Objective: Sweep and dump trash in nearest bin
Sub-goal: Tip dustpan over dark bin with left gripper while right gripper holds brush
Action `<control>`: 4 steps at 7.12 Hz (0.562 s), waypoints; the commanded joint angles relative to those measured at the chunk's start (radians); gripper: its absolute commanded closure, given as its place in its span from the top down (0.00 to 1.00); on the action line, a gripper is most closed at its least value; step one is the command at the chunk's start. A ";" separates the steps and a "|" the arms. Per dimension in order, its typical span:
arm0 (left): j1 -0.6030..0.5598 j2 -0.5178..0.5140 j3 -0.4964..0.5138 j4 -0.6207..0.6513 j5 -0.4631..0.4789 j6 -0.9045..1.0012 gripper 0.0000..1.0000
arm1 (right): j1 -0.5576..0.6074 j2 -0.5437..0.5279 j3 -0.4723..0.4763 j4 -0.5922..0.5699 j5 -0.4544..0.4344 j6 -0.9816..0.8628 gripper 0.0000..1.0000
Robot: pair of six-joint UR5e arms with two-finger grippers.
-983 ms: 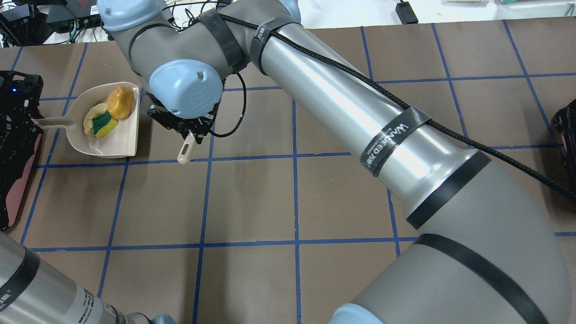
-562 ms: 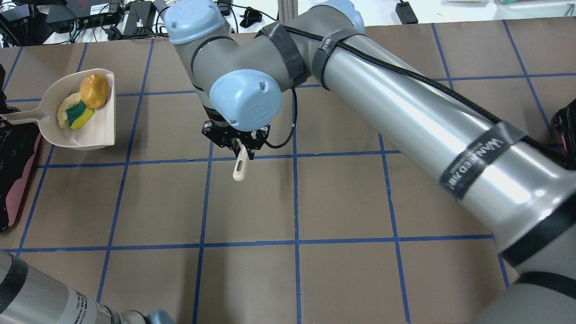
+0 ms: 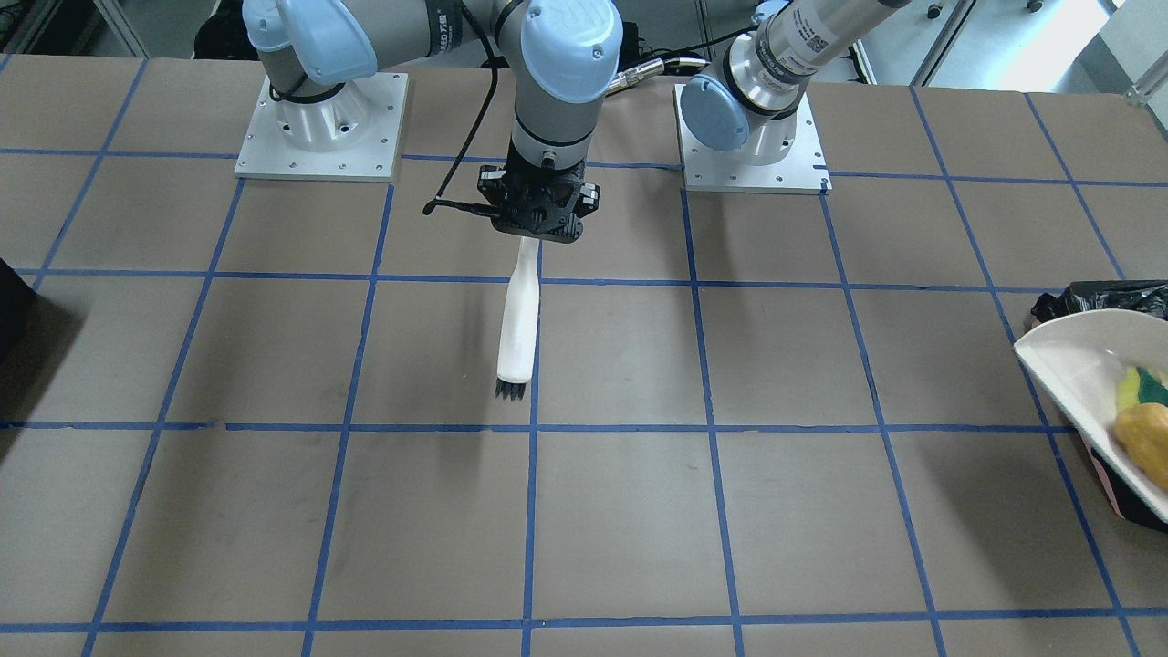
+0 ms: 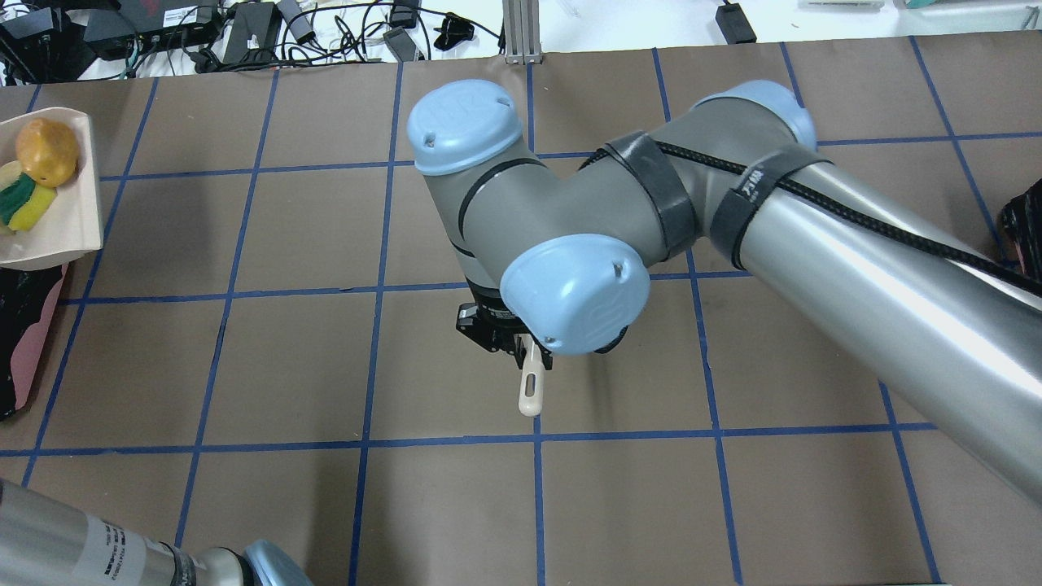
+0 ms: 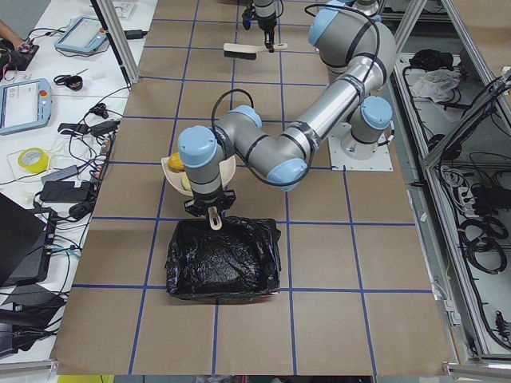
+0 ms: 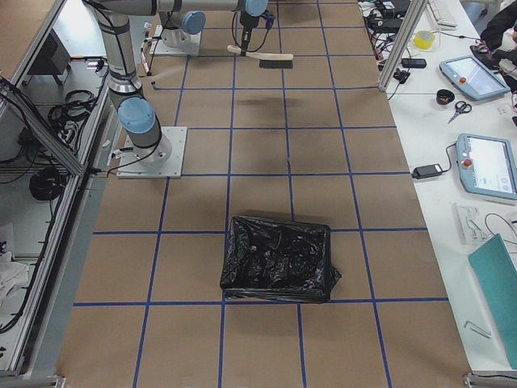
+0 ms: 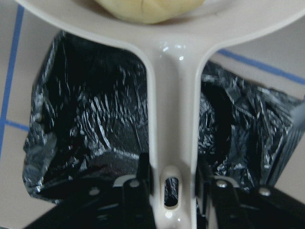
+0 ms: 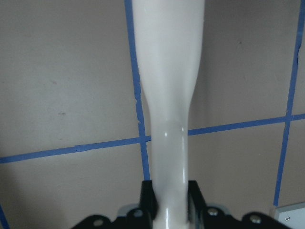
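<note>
My left gripper (image 7: 170, 191) is shut on the handle of the cream dustpan (image 7: 171, 62), and it hangs over the edge of the bin (image 5: 223, 259). The dustpan (image 4: 65, 220) sits level. It carries the trash: an orange lump (image 4: 46, 150), a pale crescent (image 4: 8, 175) and a green-and-yellow sponge (image 4: 24, 203). The black-lined bin (image 7: 86, 119) lies under the handle, and its pink side (image 4: 32, 350) shows at the table's left end. My right gripper (image 4: 513, 338) is shut on the white brush (image 3: 518, 328) above mid-table, bristles pointing away from the robot.
A second black container (image 6: 279, 259) stands at the table's right end, and its edge (image 4: 1024, 228) shows overhead. My right arm (image 4: 814, 244) reaches across the right half. Arm bases (image 3: 748, 146) are bolted at the near edge, and cables (image 4: 244, 32) lie beyond the far edge.
The dustpan with the trash has moved left to the bin. My right gripper has carried the brush to the right and toward the robot, to mid-table.
</note>
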 commanded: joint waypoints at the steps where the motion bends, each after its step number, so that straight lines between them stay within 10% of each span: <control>1: 0.122 -0.024 0.063 -0.002 0.002 0.008 0.00 | 0.021 -0.031 0.144 -0.139 0.036 0.005 0.00; 4: 0.188 -0.086 0.143 0.037 0.057 0.018 0.00 | 0.092 -0.031 0.267 -0.297 0.004 0.002 0.00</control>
